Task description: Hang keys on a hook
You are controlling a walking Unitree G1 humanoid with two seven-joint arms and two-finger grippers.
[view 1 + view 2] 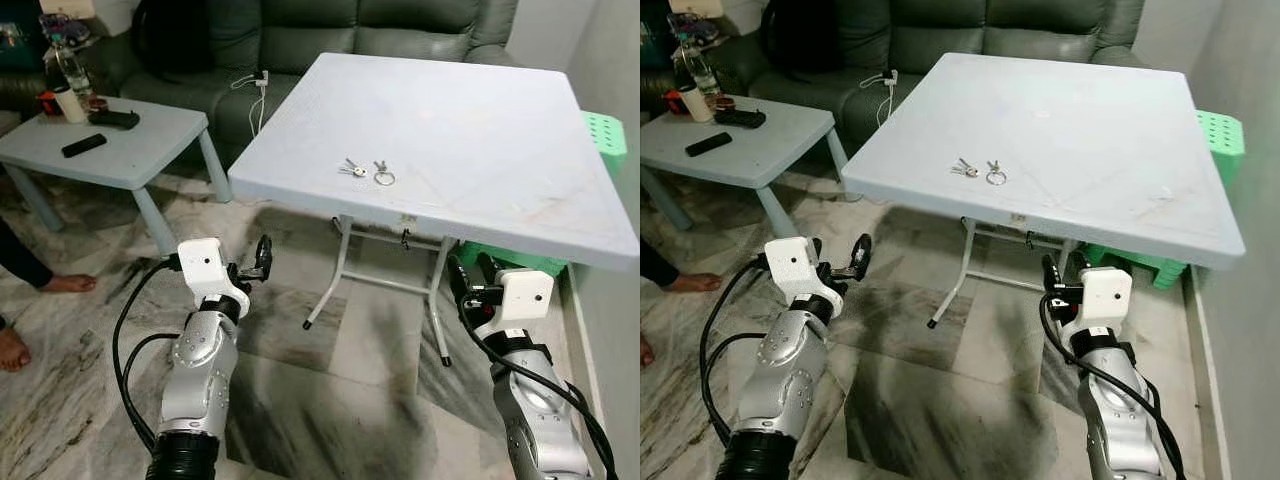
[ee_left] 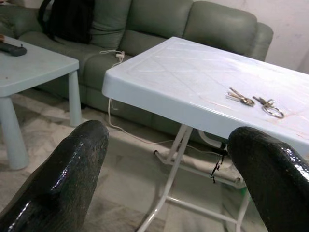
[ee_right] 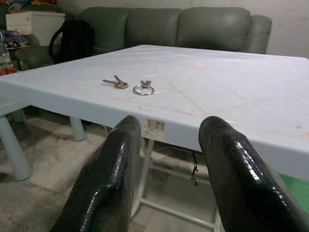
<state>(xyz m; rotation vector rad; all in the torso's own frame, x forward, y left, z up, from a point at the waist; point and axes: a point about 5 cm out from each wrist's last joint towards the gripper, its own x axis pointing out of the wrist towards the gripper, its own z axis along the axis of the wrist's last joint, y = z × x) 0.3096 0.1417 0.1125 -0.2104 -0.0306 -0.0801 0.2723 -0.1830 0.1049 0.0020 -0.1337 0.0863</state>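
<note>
Keys [image 1: 366, 171] lie on table [image 1: 480, 120] edge; left gripper [image 1: 262, 255] & right gripper [image 1: 470, 275] jaws spread, empty, in front of it.

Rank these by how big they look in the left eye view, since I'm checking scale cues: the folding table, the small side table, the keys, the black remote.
1. Folding table, largest by far.
2. Small side table.
3. Black remote.
4. Keys, about as long as the remote though slighter; the remote lies farther from the camera, so this last ranking is unsure.
</note>
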